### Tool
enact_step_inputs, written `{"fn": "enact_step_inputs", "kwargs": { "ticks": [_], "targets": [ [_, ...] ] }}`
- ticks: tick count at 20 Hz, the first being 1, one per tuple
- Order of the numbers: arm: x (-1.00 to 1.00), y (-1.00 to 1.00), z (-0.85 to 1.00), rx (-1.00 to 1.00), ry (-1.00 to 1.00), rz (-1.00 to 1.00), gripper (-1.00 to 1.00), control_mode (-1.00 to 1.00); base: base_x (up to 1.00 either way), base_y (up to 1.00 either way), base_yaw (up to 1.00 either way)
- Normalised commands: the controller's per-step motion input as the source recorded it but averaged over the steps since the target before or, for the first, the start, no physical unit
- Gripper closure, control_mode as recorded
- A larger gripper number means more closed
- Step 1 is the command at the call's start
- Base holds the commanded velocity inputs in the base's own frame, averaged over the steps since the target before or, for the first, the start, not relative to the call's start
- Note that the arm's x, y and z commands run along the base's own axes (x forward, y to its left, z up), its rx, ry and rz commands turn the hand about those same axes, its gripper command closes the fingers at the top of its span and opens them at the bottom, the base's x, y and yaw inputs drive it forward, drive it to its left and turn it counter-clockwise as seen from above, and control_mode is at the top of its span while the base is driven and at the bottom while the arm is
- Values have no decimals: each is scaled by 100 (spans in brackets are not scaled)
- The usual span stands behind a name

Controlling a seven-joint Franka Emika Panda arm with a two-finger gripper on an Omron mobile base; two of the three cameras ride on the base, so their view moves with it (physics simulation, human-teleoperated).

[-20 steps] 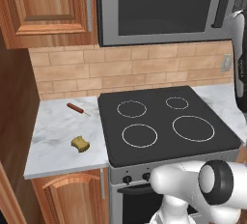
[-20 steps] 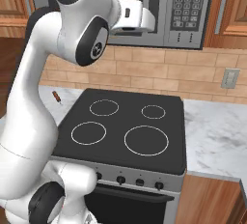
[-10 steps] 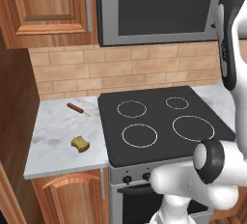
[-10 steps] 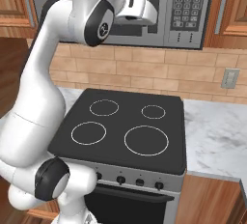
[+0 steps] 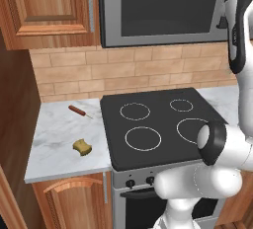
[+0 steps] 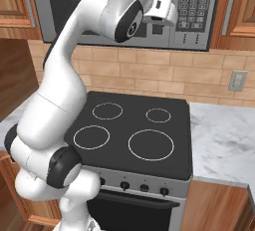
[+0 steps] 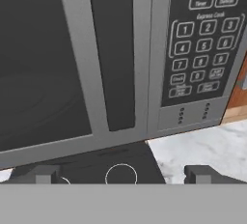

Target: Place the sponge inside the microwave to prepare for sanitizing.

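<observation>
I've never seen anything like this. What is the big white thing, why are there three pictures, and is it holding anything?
The white thing is a robot arm on a base that can drive, in a computer-rendered kitchen. Two pictures come from cameras on that base, behind the arm to its left and right. The third comes from a camera on the hand itself, looking along the gripper, whose two dark fingertips stand wide apart with nothing between them.

The hand is raised close to the microwave, whose door looks closed, by its keypad. Below is a black stove. On the marble counter left of the stove lie a small yellow sponge and, nearer the wall, a thin reddish-brown tool.
</observation>
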Motion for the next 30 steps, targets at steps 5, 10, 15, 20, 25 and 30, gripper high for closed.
{"fn": "enact_step_inputs", "kwargs": {
  "ticks": [5,10,15,20,25,30],
  "targets": [
    [23,-8,-1,0,0,8,-100,-100,0,0,0],
    [32,2,-6,0,0,2,-100,-100,0,0,0],
    [43,1,-16,0,0,0,-100,-100,0,0,0],
    [47,0,-25,0,0,0,-100,-100,0,0,0],
    [15,-1,0,0,2,0,-100,-100,0,0,0],
    [33,-6,-15,0,0,0,-100,-100,0,0,0]
  ]
}}
